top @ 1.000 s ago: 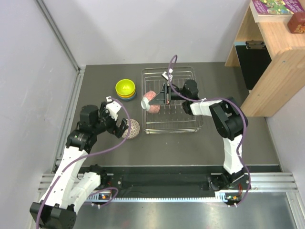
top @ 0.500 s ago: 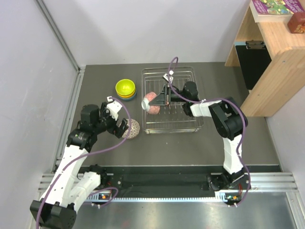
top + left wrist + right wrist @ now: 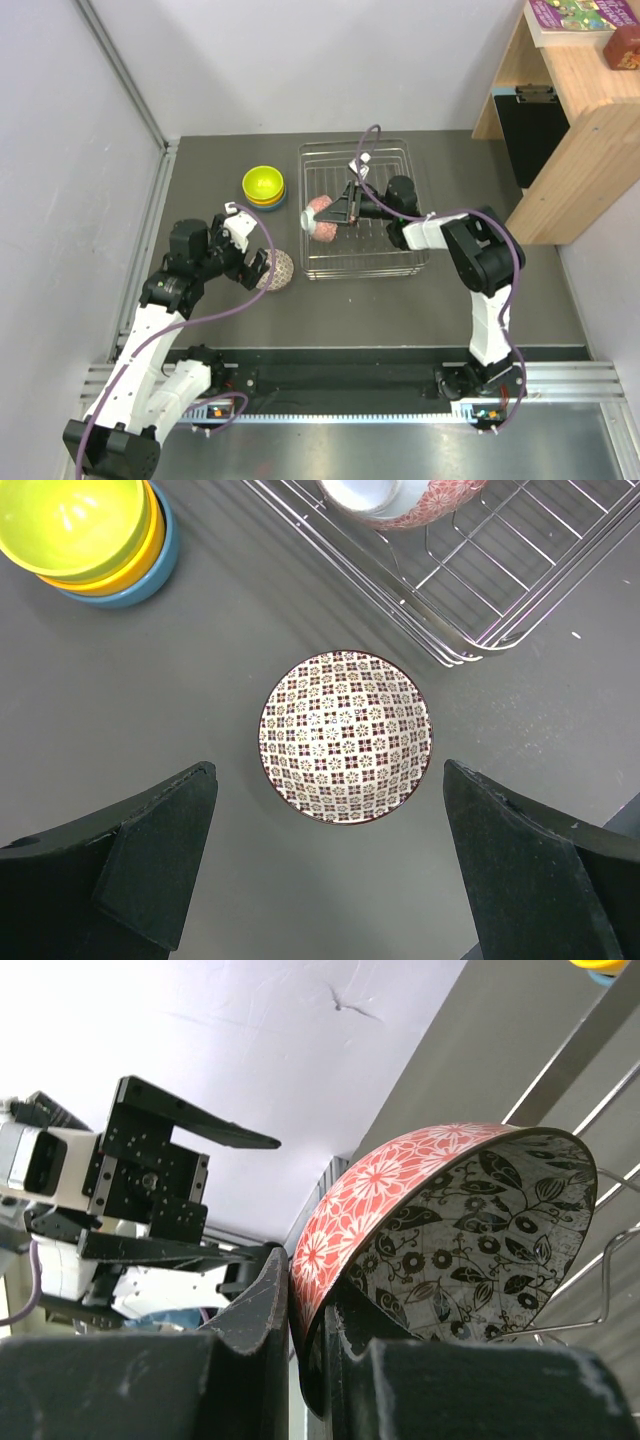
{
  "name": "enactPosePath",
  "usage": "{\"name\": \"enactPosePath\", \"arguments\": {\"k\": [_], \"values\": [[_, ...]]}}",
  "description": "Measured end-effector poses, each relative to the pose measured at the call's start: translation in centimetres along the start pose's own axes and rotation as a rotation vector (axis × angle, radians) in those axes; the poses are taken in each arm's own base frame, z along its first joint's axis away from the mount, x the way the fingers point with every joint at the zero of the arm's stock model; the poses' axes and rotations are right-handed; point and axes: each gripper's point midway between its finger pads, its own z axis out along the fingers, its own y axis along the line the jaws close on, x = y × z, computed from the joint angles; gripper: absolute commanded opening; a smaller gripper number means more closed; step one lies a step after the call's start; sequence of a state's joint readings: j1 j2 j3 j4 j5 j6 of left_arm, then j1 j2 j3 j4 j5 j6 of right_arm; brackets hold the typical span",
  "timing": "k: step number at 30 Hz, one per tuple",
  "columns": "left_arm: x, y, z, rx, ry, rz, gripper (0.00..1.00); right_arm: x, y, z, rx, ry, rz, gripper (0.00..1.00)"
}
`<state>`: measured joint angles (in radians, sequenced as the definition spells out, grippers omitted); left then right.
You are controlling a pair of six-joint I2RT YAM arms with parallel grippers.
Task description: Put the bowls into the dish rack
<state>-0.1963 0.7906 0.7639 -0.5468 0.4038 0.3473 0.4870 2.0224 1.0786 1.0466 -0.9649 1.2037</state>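
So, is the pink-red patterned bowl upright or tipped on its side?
Tipped on edge. The pink-red bowl is pinched by its rim in the right gripper, with its opening facing sideways, at the left edge of the dish rack.

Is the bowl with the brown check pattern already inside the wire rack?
No, the brown patterned bowl stands on the dark table, just outside the near corner of the wire rack.

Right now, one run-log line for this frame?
left jaws: open above brown-patterned bowl on table | right jaws: shut on red-patterned bowl, tilted over dish rack | lime-orange-blue bowl stack: on table, unloaded
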Motion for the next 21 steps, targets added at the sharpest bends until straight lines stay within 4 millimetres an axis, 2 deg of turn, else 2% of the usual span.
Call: {"name": "enactPosePath", "arguments": {"k": [3, 4, 6, 7, 11, 13, 21], "values": [[0.0, 0.0, 0.0, 0.000, 0.001, 0.000, 0.99, -0.1, -0.2, -0.1, 0.024, -0.019, 0.015, 0.15], [0.0, 0.0, 0.0, 0.000, 0.001, 0.000, 0.99, -0.2, -0.2, -0.1, 0.032, -0.023, 0.020, 0.24], [0.1, 0.0, 0.0, 0.001, 0.002, -0.001, 0.99, -0.3, -0.4, -0.1, 0.049, -0.029, 0.024, 0.34], [0.1, 0.0, 0.0, 0.001, 0.003, -0.001, 0.99, -0.4, -0.6, -0.2, 0.059, -0.033, 0.022, 0.44], [0.1, 0.0, 0.0, 0.001, 0.003, -0.001, 0.99, -0.3, -1.9, -0.5, 0.110, -0.041, 0.046, 0.62], [0.1, 0.0, 0.0, 0.002, 0.005, -0.002, 0.99, -0.2, -2.4, -0.6, 0.127, -0.041, 0.058, 0.68], [0.2, 0.0, 0.1, 0.003, 0.009, -0.003, 0.99, -0.1, -3.5, -0.8, 0.179, -0.034, 0.053, 0.79]]}}
